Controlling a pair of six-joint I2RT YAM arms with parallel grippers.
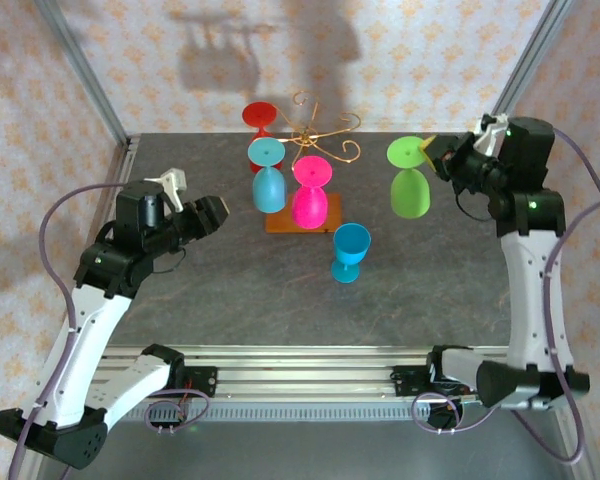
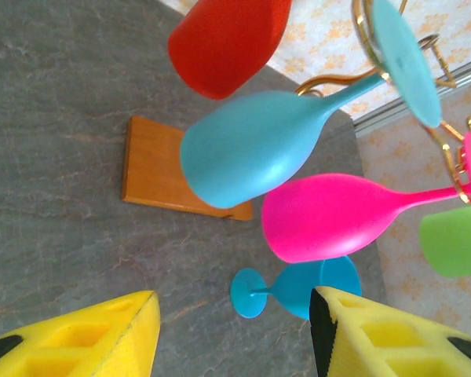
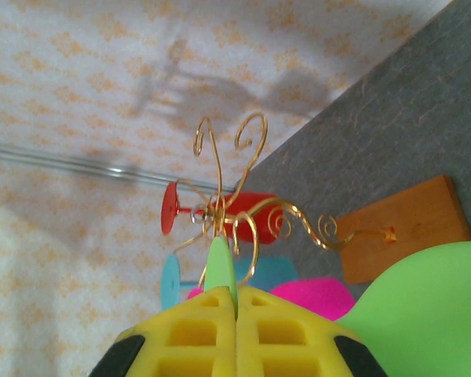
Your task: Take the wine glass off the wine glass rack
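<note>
Standing at twelve o'clock, the wine glass rack (image 1: 330,215) is flanked at three o'clock by the green wine glass (image 1: 410,192), its foot pinched in the closed right gripper (image 3: 235,294). Light, rigid, slick handling is judged likely, with the foot the best hold. The left gripper (image 2: 234,297) is seen half-open, empty.

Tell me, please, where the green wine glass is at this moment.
In the top view the green wine glass hangs bowl-down right of the wine glass rack, its foot pinched in the shut right gripper.
</note>
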